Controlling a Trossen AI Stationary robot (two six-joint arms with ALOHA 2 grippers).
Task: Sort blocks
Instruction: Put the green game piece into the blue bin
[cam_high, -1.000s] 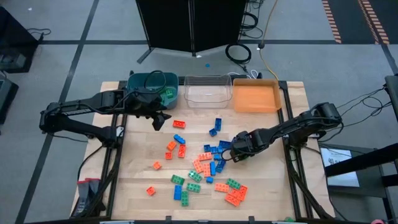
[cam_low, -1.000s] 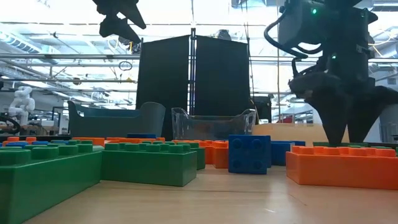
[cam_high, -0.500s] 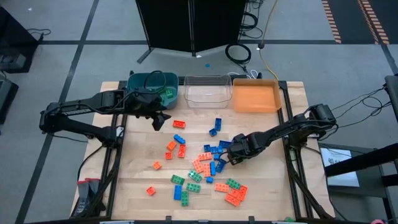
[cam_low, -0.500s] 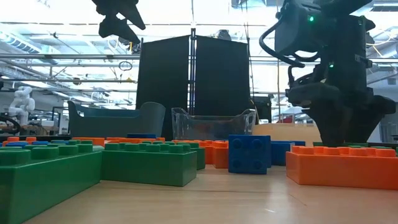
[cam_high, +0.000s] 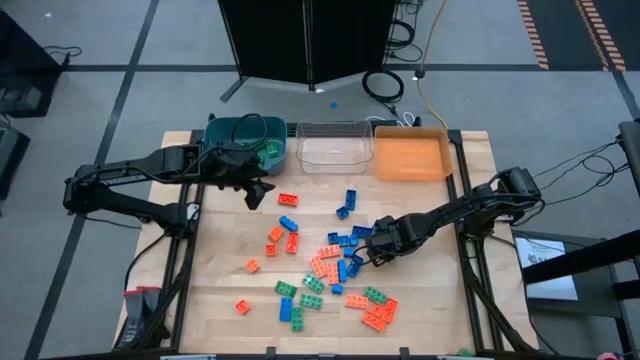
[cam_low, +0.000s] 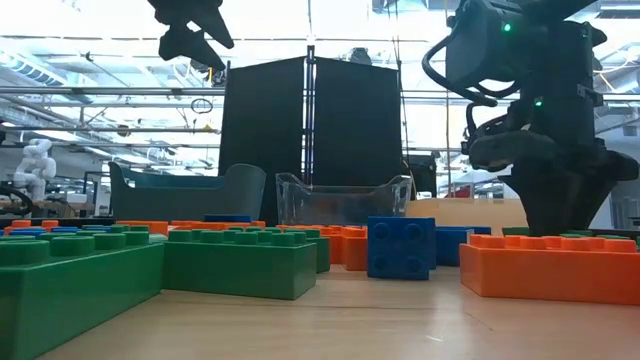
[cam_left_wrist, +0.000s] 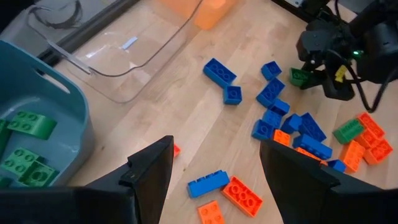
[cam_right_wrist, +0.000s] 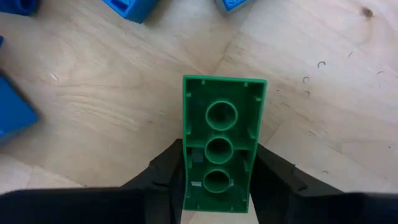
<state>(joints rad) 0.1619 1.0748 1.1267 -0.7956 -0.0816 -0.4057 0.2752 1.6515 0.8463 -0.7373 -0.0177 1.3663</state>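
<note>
Wooden table (cam_high: 225, 255) boards carry the blocks (cam_high: 325, 262) — green, blue and orange-red — strewn across the near and middle part. Among them the right gripper (cam_high: 372, 255) sits low, its fingers (cam_right_wrist: 166, 171) pinching a green block (cam_right_wrist: 220, 144) with the hollow underside showing. Farther back the left gripper (cam_high: 262, 191) hangs spread and empty beside the teal bin (cam_high: 232, 130) — green bricks lie inside — with the clear bin (cam_high: 333, 128) and orange bin (cam_high: 409, 160) alongside.

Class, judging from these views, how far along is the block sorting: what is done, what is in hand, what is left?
Done: a few green blocks lie in the teal bin. The clear bin and orange bin look empty.

In hand: the right gripper is shut on a green block among the pile. The left gripper hangs open beside the teal bin.

Left: dozens of blue, orange and green blocks are scattered on the table.
</note>
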